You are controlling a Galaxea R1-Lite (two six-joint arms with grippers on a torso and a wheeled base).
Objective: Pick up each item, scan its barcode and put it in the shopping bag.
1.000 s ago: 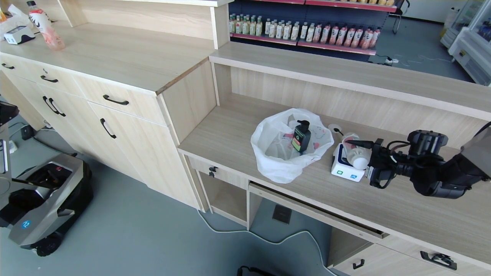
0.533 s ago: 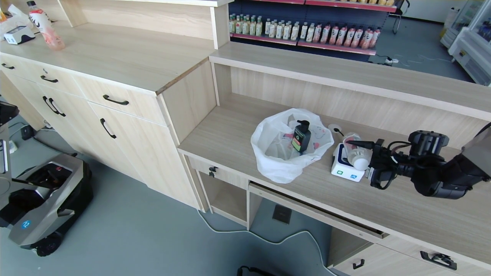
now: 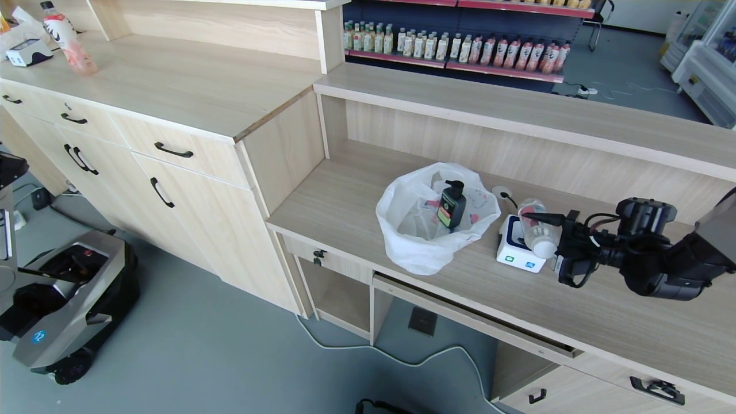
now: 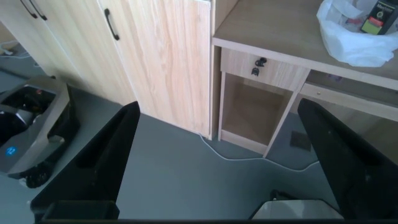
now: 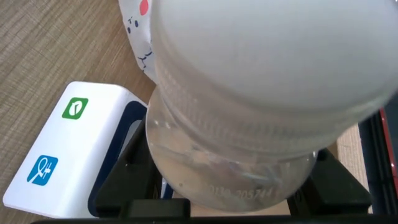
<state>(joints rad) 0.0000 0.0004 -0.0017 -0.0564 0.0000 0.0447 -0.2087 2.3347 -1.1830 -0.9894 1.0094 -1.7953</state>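
Observation:
My right gripper [image 3: 547, 231] is shut on a clear plastic bottle [image 3: 535, 229] with a white cap, held lying sideways just above the white barcode scanner [image 3: 513, 253] on the counter. In the right wrist view the bottle [image 5: 249, 93] looms close, with the scanner [image 5: 68, 143] under it. The white shopping bag [image 3: 402, 244] stands open to the left of the scanner, and a black pump bottle [image 3: 452, 206] stands upright inside it. My left gripper [image 4: 217, 162] hangs open over the grey floor, away from the counter; the bag [image 4: 348, 37] lies far beyond it.
The counter [image 3: 575, 310] has free room to the right of the scanner. A raised ledge [image 3: 517, 115] runs behind it. A taller cabinet [image 3: 172, 80] with drawers stands to the left, with a pink bottle [image 3: 66, 37] on top. A cable grommet [image 3: 501, 192] sits behind the scanner.
My right gripper and the bottle have shifted slightly to the right over the scanner. Nothing else has moved.

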